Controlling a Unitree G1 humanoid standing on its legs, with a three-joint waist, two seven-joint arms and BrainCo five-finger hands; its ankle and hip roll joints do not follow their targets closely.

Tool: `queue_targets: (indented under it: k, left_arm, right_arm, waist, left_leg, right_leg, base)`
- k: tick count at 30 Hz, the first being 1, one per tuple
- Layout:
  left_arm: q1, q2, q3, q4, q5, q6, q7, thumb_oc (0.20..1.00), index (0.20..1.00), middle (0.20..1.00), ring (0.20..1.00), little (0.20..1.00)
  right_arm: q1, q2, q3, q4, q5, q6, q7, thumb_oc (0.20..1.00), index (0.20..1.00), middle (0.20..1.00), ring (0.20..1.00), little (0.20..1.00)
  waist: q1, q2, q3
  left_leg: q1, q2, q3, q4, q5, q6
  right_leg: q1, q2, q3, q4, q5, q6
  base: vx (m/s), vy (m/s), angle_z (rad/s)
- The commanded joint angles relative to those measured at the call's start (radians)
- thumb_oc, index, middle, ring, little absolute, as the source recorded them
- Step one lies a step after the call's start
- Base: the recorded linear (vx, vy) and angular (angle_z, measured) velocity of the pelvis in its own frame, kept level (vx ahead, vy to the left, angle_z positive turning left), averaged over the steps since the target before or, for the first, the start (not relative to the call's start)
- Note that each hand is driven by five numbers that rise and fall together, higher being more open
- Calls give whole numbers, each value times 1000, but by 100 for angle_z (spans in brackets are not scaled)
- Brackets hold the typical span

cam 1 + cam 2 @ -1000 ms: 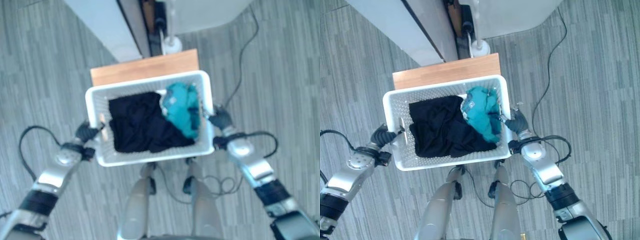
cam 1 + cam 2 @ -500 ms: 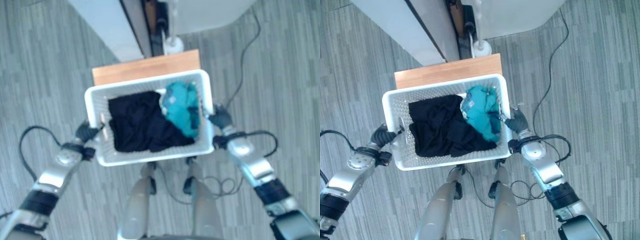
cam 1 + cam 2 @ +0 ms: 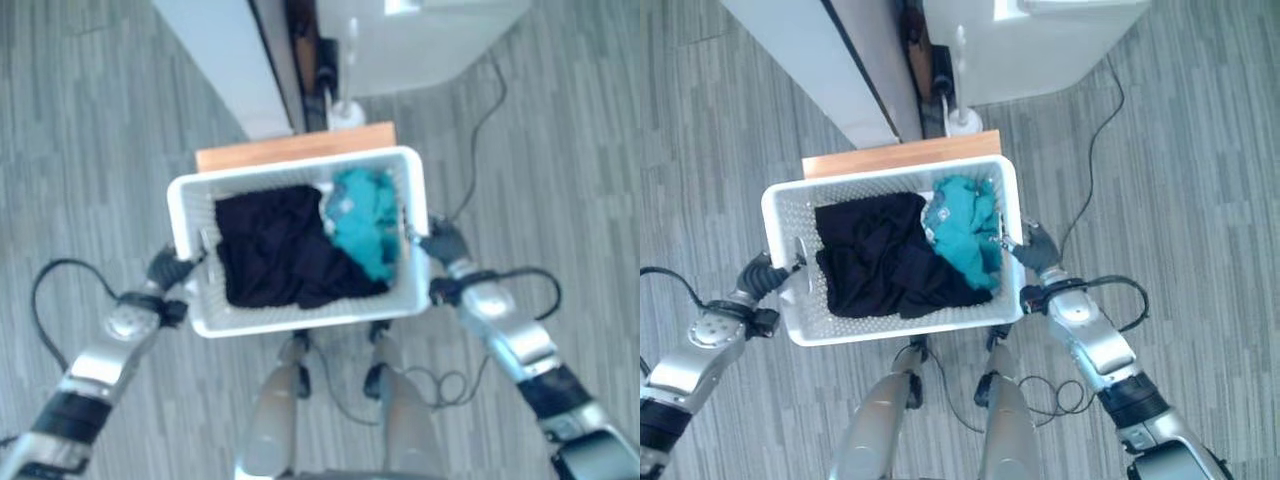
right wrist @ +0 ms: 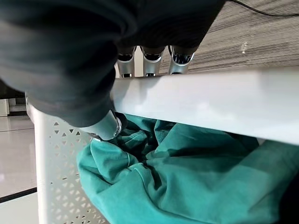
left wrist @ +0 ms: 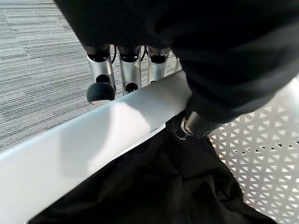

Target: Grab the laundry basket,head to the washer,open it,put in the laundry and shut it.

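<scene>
While both hands, left [image 3: 758, 277] and right [image 3: 1036, 246], are gripping the basket [image 3: 1010, 205] rims, fingers curled, the basket is lifting off the bench [image 3: 900, 157], freeing it for carrying.

The right hand [image 4: 93, 70] clamps the white basket's rim [image 4: 210, 105], fingers [image 4: 152, 60] outside, thumb inside. Teal cloth [image 4: 177, 177] lies bunched just under the thumb.

Bright, even light falls from above. A soft glare patch lies mid-frame on the white rim of the basket [image 5: 117, 126]; the black cloth [image 5: 154, 186] beneath sits in deep shade.
</scene>
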Motion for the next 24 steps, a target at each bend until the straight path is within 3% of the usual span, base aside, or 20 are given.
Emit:
queue_targets:
  k: [1,12,24]
  left_arm:
    - [-36,-15,-75,-214,-81,-129,-101,200,200,200,200,200]
    - [25,-7,-50,-258,-118,-115,-143,200,200,200,200,200]
    - [37,-6,-67,-262,-140,-95,-165,200,200,200,200,200]
  right_arm:
    - [28,122,121,-191,99,-63,203,200,200,200,200,200]
    - [139,86,48,-177,125,-18,246,200,200,200,200,200]
    - [178,60,17,-209,165,-5,274,200,200,200,200,200]
  waist:
    - [12,14,-119]
    - [5,33,-162]
    - [-5,48,-227]
  left_leg:
    - [44,-8,-105,-136,6,3]
    - [233,-9,-109,-136,-6,5]
    - [355,8,-119,-136,-26,-5]
  right_leg:
    - [88,-55,-53,85,-171,120]
    - [288,-58,-80,94,-207,114]
    - [404,-31,-71,104,-264,101]
  base:
    - [61,-13,4]
    - [53,-8,7]
    - [63,-54,3]
